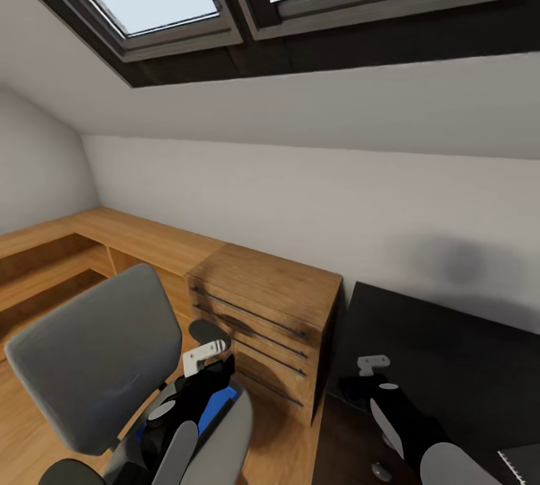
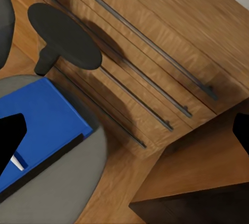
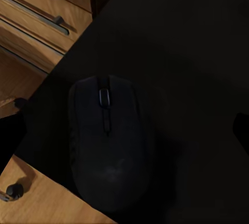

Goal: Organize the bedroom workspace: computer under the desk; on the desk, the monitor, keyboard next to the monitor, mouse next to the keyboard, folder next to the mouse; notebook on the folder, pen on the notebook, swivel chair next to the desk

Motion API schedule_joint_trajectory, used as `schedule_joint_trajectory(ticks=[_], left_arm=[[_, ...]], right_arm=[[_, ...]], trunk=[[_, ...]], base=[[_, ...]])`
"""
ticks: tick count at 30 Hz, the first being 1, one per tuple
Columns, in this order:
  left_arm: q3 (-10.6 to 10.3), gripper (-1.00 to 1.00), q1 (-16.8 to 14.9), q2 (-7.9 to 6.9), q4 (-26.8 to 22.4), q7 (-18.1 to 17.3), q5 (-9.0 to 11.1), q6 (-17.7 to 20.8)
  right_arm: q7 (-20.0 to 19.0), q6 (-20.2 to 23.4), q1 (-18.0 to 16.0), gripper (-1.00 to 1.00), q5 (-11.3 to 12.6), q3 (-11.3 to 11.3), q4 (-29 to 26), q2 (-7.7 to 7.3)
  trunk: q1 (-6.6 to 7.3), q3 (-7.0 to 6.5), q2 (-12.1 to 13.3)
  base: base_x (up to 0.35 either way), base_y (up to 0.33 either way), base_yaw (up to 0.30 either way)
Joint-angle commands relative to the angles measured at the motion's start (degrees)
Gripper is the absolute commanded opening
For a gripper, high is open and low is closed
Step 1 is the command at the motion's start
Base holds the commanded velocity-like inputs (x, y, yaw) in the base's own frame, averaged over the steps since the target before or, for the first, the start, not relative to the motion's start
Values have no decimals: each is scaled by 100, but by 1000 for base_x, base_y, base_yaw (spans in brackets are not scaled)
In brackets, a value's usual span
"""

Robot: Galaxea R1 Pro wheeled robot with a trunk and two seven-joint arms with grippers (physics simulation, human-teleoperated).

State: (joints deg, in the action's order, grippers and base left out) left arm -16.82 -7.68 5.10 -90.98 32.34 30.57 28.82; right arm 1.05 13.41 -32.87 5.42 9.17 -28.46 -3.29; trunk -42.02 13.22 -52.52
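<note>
Attic bedroom corner: left gripper (image 1: pixel 201 366) hangs spread wide over the blue folder (image 2: pixel 39 125) on the chair (image 1: pixel 94 365) seat, probably lining up a grab. Right gripper (image 3: pixel 127 125), also apart, sits over the mouse (image 3: pixel 109 141) on the desk (image 1: pixel 450 365).

The swivel chair (image 1: pixel 94 361) has a grey seat and back, and its armrest (image 2: pixel 65 35) is black. The folder (image 2: pixel 39 125) on the seat is bright blue with a thin black stripe at one edge. The worktop (image 1: pixel 442 357) is plain black, and the mouse (image 3: pixel 109 141) on it is black too. The drawer unit (image 1: pixel 262 320) is oak-brown with visible wood grain and dark grey handles. The wall (image 1: pixel 300 193) is white.
</note>
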Motion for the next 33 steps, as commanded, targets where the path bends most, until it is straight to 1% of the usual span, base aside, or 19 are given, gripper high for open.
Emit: schedule_joint_trajectory(ticks=[1, 7, 33], left_arm=[[-6, 100, -5, 0, -8, 53, 54, 9], [-6, 100, -5, 0, -8, 53, 54, 17], [-6, 100, -5, 0, -8, 53, 63, 18]], right_arm=[[13, 43, -4, 100, 56, 40, -11, -8], [18, 166, -7, 100, 56, 41, -11, -1], [11, 171, -7, 100, 56, 41, 24, -3]], trunk=[[-24, 27, -48], [-155, 134, -289], [-726, 601, -1331]], base=[[0, 0, 0], [0, 0, 0], [0, 0, 0]])
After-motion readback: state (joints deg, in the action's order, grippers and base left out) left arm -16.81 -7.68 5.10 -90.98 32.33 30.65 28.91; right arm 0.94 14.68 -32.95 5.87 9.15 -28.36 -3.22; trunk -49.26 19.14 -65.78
